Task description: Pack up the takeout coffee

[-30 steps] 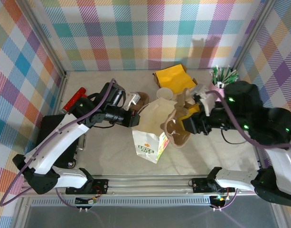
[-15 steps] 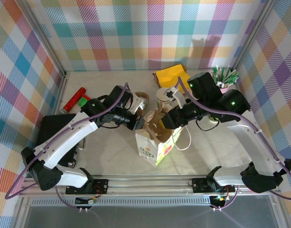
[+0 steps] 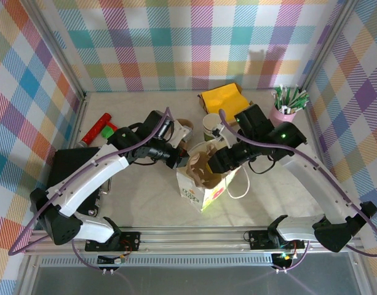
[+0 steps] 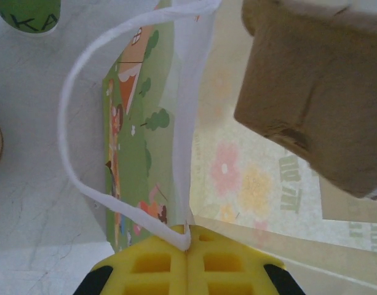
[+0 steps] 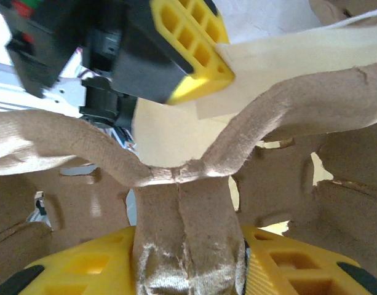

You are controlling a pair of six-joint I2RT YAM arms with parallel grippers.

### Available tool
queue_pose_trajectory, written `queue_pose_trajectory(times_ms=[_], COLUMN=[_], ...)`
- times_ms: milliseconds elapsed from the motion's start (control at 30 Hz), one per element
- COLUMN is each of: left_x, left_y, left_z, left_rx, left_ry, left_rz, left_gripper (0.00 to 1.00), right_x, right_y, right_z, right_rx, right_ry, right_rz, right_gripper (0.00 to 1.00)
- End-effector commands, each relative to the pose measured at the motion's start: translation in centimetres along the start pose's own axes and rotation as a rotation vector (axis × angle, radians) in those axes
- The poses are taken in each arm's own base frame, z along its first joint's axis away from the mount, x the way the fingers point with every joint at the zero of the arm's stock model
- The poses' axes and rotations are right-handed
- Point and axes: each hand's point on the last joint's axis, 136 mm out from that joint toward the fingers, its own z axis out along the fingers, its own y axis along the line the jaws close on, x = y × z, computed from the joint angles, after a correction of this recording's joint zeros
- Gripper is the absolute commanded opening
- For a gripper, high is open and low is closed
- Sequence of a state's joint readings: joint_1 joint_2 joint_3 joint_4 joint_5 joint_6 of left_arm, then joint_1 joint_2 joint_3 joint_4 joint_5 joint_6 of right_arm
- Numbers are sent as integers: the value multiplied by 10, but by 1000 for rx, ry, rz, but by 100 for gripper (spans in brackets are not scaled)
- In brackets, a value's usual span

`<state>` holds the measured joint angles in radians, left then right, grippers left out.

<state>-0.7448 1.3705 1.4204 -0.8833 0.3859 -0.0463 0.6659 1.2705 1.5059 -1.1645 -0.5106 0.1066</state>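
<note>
Our left gripper (image 4: 188, 238) has its yellow fingers (image 4: 152, 264) pressed together on the white handle (image 4: 70, 126). The loop arches over the printed paper bag (image 4: 139, 153), with a brown cardboard holder (image 4: 311, 104) upper right.

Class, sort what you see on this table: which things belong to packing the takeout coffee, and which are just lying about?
Belong to the job: paper cup, paper bag, cardboard cup carrier.

Lying about: pink cup of sticks, yellow packet, red and green tube.
</note>
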Motion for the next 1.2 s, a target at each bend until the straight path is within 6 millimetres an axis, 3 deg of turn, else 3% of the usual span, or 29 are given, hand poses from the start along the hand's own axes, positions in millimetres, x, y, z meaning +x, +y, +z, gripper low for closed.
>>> queue_pose_trajectory(times_ms=[0, 700, 867, 1167], left_x=[3, 10, 4, -2], left_y=[-8, -16, -18, -17], left_z=[4, 6, -1, -16], left_rx=[44, 107, 98, 71], left_ry=[18, 57, 20, -46], left_rz=[50, 147, 150, 124], left_gripper=[0, 0, 11, 18], right_x=[0, -10, -7, 0], right_y=[-13, -55, -65, -72], right_z=[0, 2, 7, 11], right_rx=[56, 217, 251, 271], right_ry=[-16, -51, -40, -16], right_rz=[-21, 36, 60, 12], right_gripper=[43, 43, 42, 41])
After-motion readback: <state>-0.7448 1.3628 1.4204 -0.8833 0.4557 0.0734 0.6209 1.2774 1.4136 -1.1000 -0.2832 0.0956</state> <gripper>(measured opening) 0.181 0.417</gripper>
